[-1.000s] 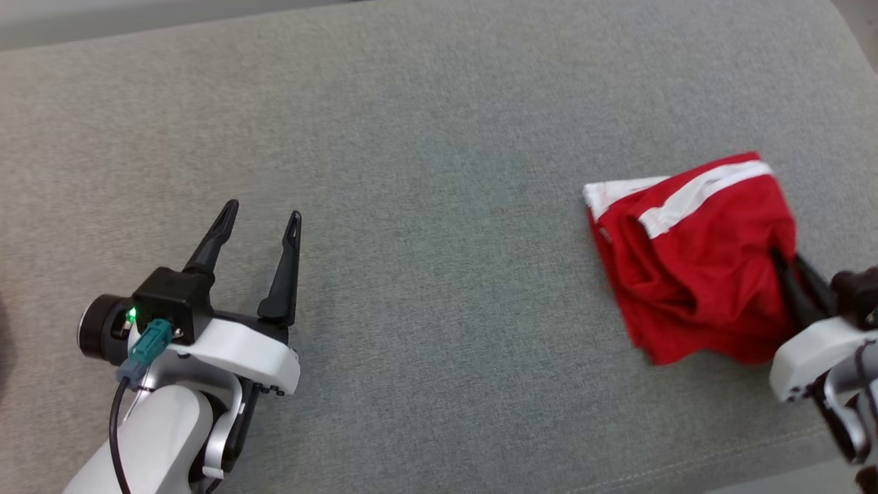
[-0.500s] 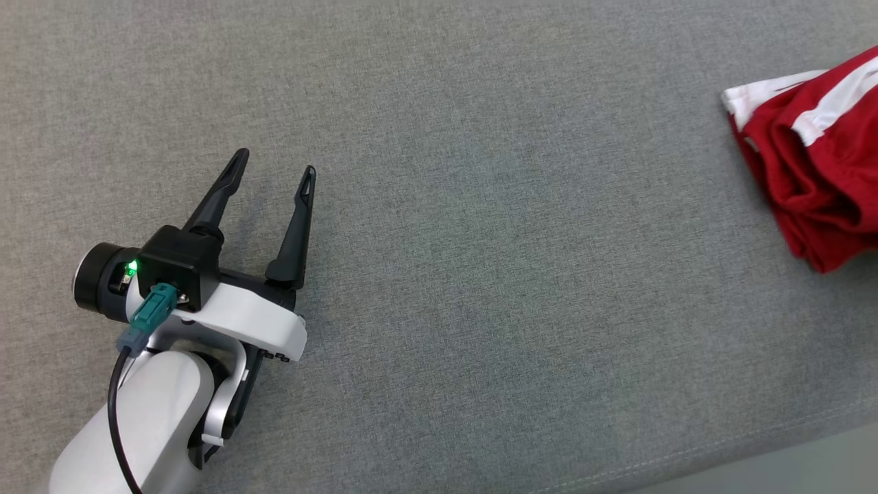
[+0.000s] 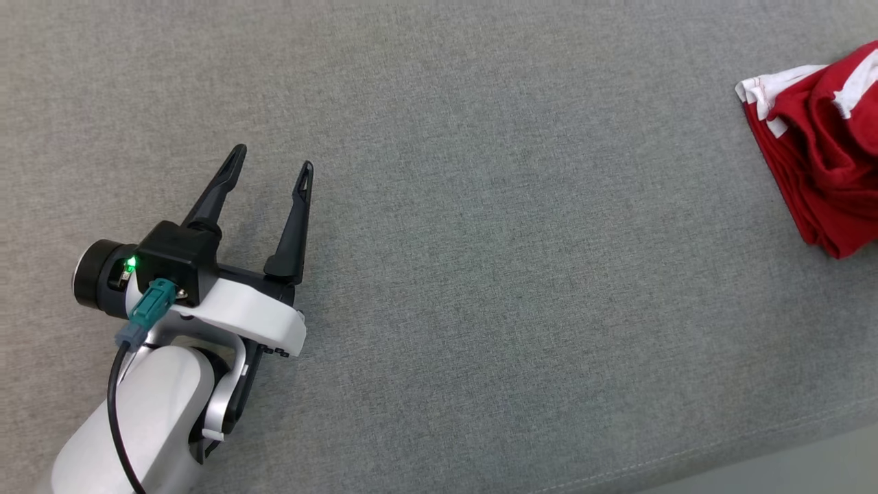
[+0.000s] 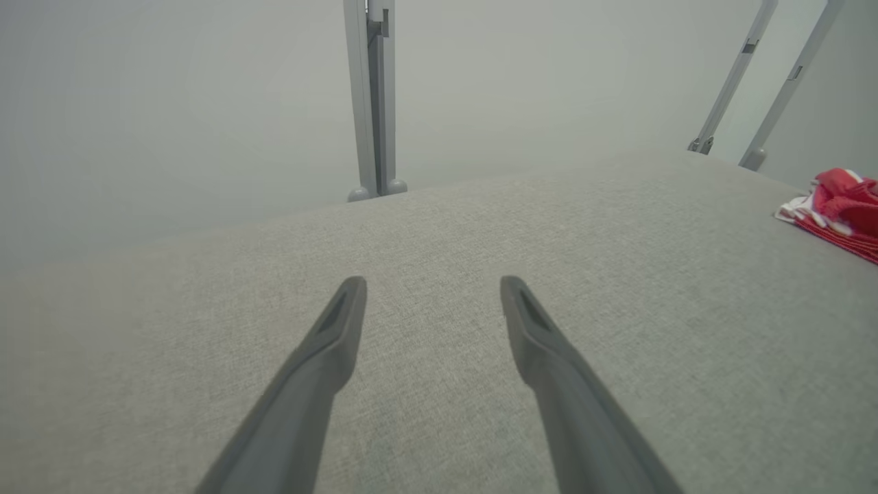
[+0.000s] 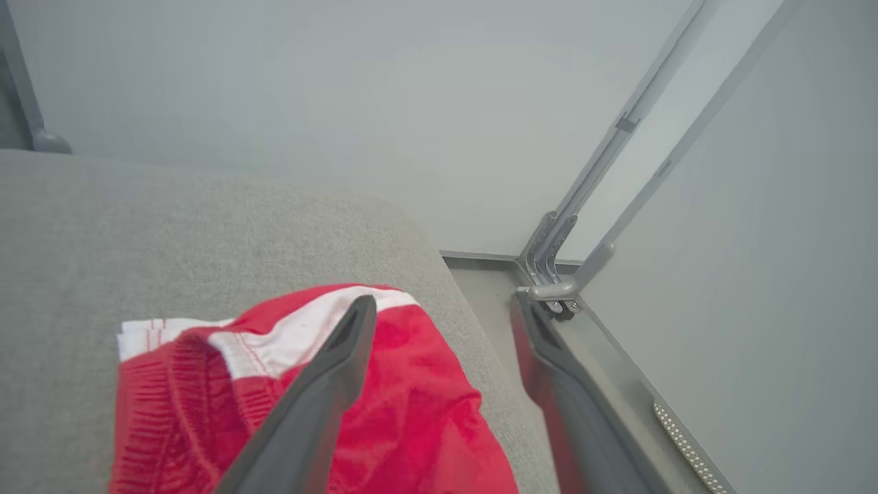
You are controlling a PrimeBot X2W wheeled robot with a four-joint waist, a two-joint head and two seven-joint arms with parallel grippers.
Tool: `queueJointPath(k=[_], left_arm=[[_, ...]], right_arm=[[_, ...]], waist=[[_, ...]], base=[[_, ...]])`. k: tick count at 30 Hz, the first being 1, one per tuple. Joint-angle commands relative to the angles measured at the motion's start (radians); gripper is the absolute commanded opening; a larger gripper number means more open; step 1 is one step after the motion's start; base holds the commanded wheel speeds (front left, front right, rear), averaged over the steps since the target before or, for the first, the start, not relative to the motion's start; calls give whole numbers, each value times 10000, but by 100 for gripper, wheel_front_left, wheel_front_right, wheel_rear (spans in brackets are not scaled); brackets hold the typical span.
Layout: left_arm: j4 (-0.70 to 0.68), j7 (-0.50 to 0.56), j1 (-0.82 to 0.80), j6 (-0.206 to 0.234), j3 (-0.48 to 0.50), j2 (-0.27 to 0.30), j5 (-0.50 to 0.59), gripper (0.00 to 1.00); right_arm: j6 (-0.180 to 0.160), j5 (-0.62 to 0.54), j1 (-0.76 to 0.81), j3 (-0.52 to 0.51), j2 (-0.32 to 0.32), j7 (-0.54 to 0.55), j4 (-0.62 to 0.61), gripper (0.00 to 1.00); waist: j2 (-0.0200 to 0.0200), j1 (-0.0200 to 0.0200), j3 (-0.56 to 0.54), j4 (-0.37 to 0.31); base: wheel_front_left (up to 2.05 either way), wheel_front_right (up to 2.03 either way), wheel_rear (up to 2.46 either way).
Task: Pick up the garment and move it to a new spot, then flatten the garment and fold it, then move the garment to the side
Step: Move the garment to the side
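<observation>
The garment (image 3: 823, 158) is seen as soft red cloth, creased, with white trim and a ribbed band; the cushion (image 3: 514, 240) is covered in grey woven fabric, matt and finely grained; the left gripper (image 3: 271, 156) is fitted with fingers (image 3: 293, 219) of matt black plastic and a shell (image 3: 254, 315) of smooth, glossy white plastic; the posts (image 4: 374, 103) are shown as dull grey metal.

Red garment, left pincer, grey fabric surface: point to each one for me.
red garment (image 3: 823, 158), head view, on its bunched red cloth.
left pincer (image 3: 272, 156), head view, midway between its open fingertips.
grey fabric surface (image 3: 521, 274), head view, on its bare middle.
</observation>
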Motion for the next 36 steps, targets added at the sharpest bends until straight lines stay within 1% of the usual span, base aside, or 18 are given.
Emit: queueJointPath(k=[1, 2, 5, 10, 13, 16, 19, 24, 29, 36], left_arm=[[38, -79, 19, 30, 43, 13, -45, 100], [78, -107, 75, 62, 75, 14, -71, 100], [211, -315, 223, 139, 195, 7, -160, 100], [410, -653, 534, 325, 497, -9, -385, 100], [480, -897, 703, 434, 697, -29, -452, 100], [579, -1077, 929, 511, 854, -57, -561, 100], [692, -1214, 1194, 497, 988, -92, -636, 100], [1008, -1347, 1860, 475, 1021, -209, -704, 100], [1192, -1410, 2450, 414, 974, -318, -736, 100], [1361, -1421, 3068, 358, 899, -407, -881, 100]], right_arm=[[-1, 68, 86, -98, 159, -55, -239, 100], [-1, 53, 208, -204, 261, -53, -575, 100], [-1, 268, 643, -320, 873, -48, -1791, 100], [-1, 491, 1623, -102, 1747, -48, -3621, 100], [-1, 492, 2227, 82, 2173, -50, -4412, 100], [-1, 476, 2795, 362, 2533, -50, -4939, 100], [-1, 554, 3354, 666, 2852, -49, -5290, 100], [-1, 557, 4556, 1153, 3122, -49, -5506, 100], [-1, 548, 5520, 1100, 3262, 45, -5626, 100], [0, 624, 6478, 905, 3389, 233, -5892, 100]], waist=[[-1, 0, -129, 56], [-1, 0, -218, 95], [-1, 0, -548, 260], [-1, 0, -1082, 656], [-1, 0, -1354, 943], [-1, 0, -1645, 1239], [-1, 0, -1964, 1514], [-1, 0, -2729, 1942], [-1, 0, -3370, 2154], [-1, 0, -4052, 2248]], base=[[0, 0, 0], [0, 0, 0], [0, 0, 0], [0, 0, 0], [0, 0, 0], [0, 0, 0], [0, 0, 0], [0, 0, 0], [0, 0, 0], [0, 0, 0]])
